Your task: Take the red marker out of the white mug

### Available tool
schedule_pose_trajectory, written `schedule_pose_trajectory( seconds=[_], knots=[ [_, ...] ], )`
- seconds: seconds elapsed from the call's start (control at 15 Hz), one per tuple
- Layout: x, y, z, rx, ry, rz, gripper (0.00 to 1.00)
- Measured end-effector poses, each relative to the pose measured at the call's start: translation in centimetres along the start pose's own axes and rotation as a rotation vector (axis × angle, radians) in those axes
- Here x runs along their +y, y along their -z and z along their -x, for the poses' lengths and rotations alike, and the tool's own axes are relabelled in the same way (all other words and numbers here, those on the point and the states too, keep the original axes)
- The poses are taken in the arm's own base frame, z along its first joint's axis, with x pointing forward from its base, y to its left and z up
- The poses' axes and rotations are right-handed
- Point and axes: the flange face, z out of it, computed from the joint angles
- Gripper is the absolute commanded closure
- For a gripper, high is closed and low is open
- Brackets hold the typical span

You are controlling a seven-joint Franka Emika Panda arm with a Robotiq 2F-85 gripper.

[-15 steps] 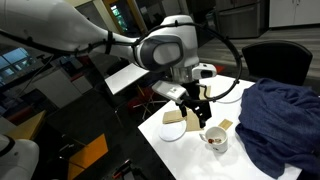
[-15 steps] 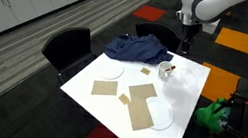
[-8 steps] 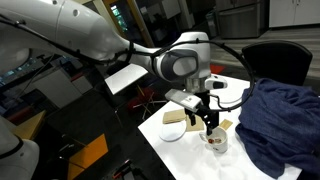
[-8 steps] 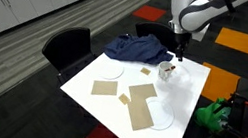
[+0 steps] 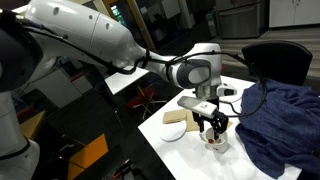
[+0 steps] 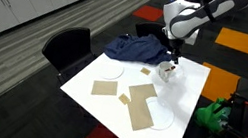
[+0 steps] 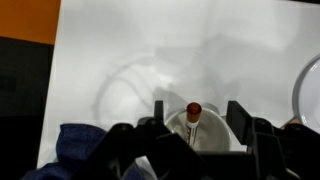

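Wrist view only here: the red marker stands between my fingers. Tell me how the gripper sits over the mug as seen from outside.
Observer: In an exterior view the gripper points down at a slight tilt, its fingertips right at the top of the white mug.
Operator: Now report what lies farther along the table.
Observer: A large tan cardboard piece lies flat in the middle of the white table, beside a white plate.

Blue cloth near white mug
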Motion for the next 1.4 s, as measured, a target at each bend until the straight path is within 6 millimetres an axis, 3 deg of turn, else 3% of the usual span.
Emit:
schedule_pose_trajectory(
  seconds=[0.6,1.0,1.07,1.27,1.33,1.4],
  knots=[
    [0.0,-3.4,-3.4,-0.026,0.076,-0.011,0.42],
    [0.0,-4.6,-3.6,-0.05,0.077,-0.019,0.51],
    [0.0,-4.8,-3.5,-0.053,0.076,-0.02,0.56],
    [0.2,-5.0,-3.5,-0.059,0.075,-0.021,0.54],
    [0.2,-5.0,-3.4,-0.062,0.076,-0.021,0.72],
    [0.2,-5.0,-3.4,-0.065,0.077,-0.02,0.82]
  ],
)
